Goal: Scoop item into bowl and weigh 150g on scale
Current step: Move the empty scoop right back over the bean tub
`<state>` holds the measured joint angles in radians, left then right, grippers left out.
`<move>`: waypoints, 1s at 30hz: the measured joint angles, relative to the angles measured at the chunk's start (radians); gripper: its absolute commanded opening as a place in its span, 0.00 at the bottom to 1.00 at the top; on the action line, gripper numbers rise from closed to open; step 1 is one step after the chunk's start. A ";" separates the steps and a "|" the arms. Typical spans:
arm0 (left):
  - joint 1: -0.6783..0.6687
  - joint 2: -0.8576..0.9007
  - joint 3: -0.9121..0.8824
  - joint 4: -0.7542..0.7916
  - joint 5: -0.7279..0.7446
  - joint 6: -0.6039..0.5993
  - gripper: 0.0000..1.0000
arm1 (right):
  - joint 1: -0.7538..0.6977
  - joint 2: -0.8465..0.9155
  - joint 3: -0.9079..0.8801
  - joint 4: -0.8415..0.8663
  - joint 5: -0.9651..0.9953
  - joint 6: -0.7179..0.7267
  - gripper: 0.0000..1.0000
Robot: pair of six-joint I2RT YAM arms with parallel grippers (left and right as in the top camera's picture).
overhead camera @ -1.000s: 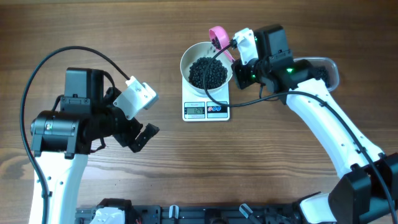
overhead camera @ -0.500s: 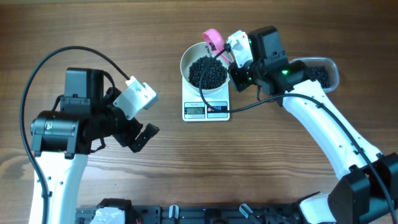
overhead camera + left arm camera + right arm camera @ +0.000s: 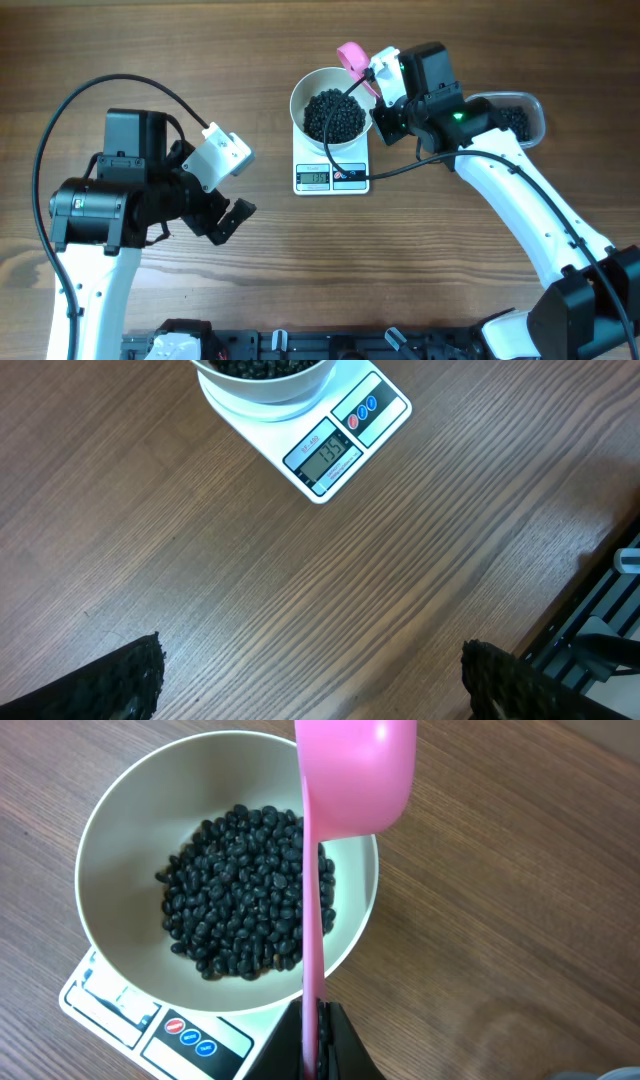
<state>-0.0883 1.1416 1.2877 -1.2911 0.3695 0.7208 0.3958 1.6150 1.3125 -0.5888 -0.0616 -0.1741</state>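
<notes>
The beans (image 3: 333, 116) are small, glossy and loose. Each one is light, hard and apt to roll, so I judge they cannot be pinched singly and are best moved by the scoopful. A slow tilt lets them trickle rather than drop in a rush. The right tool (image 3: 320, 1045) is pressed together on the thin handle of a pink scoop (image 3: 355, 770), gripping it near the end furthest from the head, a sensible hold since it keeps the fingers clear of the heap. Most of the beans lie as a dark mound in the white bowl (image 3: 296, 108), which sits on the scale (image 3: 331, 178) toward the far edge of the surface, right of the middle. More beans lie in a clear tub (image 3: 538, 118) further right along that edge. From the right wrist, the handle runs from the tool across the right side of the mound, above it and not buried in it. The scoop head hangs over the bowl's rim, and whether it carries any beans cannot be told. The display, seen from the left wrist, reads a little short of the target. The left tool (image 3: 310, 680) is spread wide, holding nothing, over bare wood well apart from the scale, toward the left edge.
</notes>
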 measured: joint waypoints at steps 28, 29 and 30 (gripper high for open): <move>0.000 0.000 0.000 0.000 0.000 0.000 1.00 | 0.048 -0.045 0.000 -0.002 0.100 0.099 0.04; 0.000 0.000 0.000 0.000 0.000 0.000 1.00 | 0.041 -0.061 0.000 -0.010 0.100 0.121 0.04; 0.000 0.000 0.000 0.000 0.000 0.000 1.00 | 0.029 -0.085 0.000 -0.019 0.100 0.149 0.04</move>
<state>-0.0883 1.1416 1.2877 -1.2911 0.3695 0.7208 0.4248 1.5295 1.3125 -0.6083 0.0383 -0.0250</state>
